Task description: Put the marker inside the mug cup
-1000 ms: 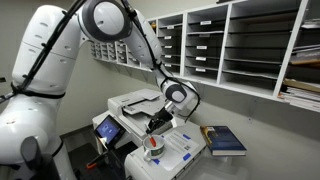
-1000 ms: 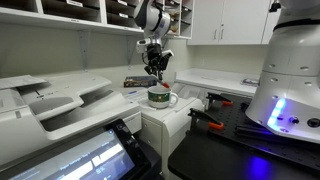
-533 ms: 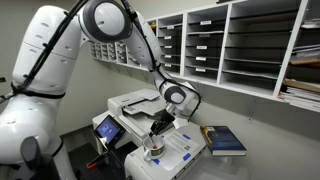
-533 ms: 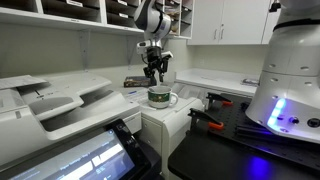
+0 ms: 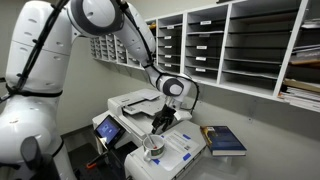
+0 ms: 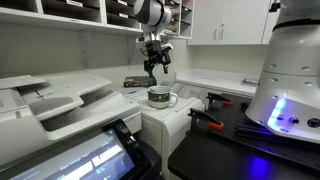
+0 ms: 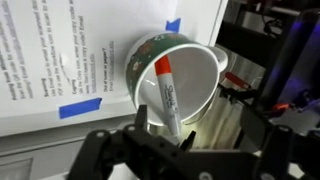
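Observation:
In the wrist view the mug cup stands on a printed sheet, green-patterned outside and pale inside. The marker, grey-bodied with a red cap, leans inside the mug with its grey end against the rim. My gripper hangs open just above the mug, its fingers apart and touching nothing. In both exterior views the gripper is a short way above the mug. The marker can be made out only in the first of them.
The mug sits on a white cabinet top with taped paper sheets. A printer stands behind it and a blue book lies beside it. Wall shelves run above. The arm's white base stands nearby.
The gripper was shut on the marker low over the mug. It has opened, the marker has dropped into the mug, and the gripper has risen a little.

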